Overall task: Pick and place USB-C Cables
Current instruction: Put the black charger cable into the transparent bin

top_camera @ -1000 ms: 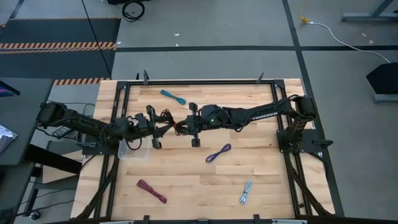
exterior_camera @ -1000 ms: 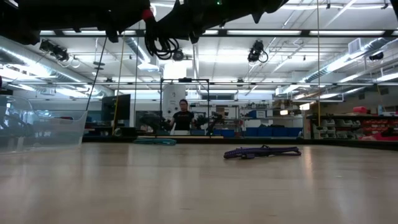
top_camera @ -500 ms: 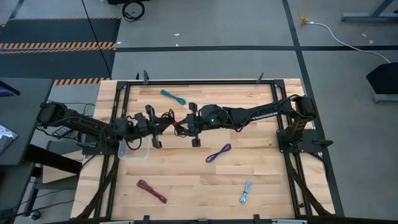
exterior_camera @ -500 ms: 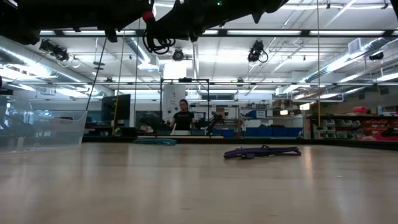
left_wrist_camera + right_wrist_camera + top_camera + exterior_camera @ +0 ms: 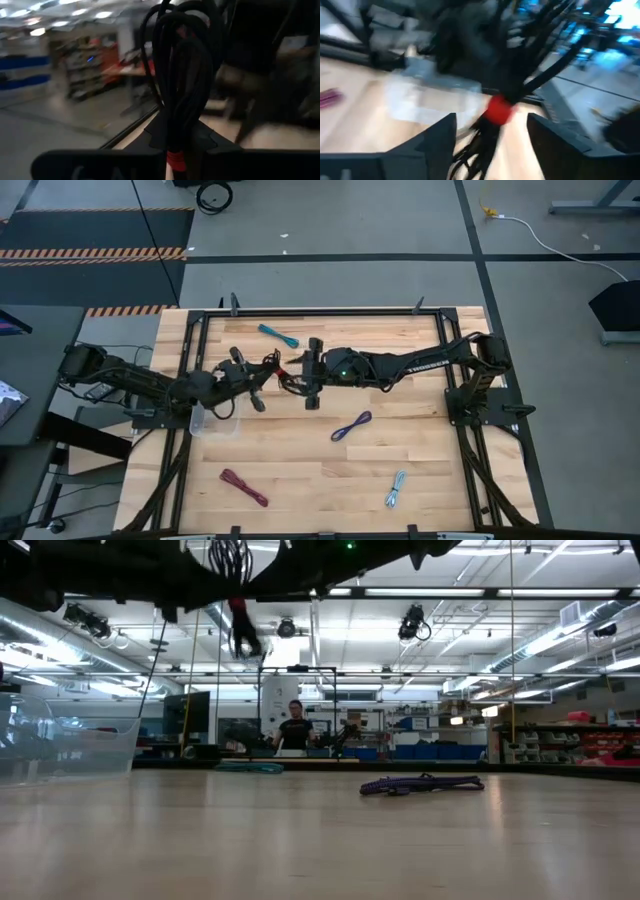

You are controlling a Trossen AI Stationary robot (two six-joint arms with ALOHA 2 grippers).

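Note:
A black-and-red USB-C cable bundle (image 5: 275, 366) is up in the air over the table's far middle, with my left gripper (image 5: 262, 376) shut on it. My right gripper (image 5: 296, 374) faces it from the right, open. In the right wrist view its fingers (image 5: 440, 137) stand on either side of the bundle's red band (image 5: 497, 110) without touching. On the table lie a teal cable (image 5: 278, 335), a purple one (image 5: 351, 426), a maroon one (image 5: 244, 487) and a pale blue-grey one (image 5: 396, 489). My left gripper pinches the black-and-red bundle between its two fingers close to the red band (image 5: 175, 158). The black loops (image 5: 180, 60) stick out past the fingers. The arm reaches in from the table's left. The bundle (image 5: 240, 625) is lifted well clear of the table.
A small clear plastic tub (image 5: 215, 420) stands on the table under my left arm and shows at the low view's left as the tub (image 5: 60, 745). Black frame rails (image 5: 330, 313) run around the table. A person (image 5: 293, 728) stands far off in the room.
My left gripper has turned about its wrist. The black-and-red bundle has swung with it toward the table's left and now hangs lower in the low view. My right gripper has shifted slightly toward the far edge.

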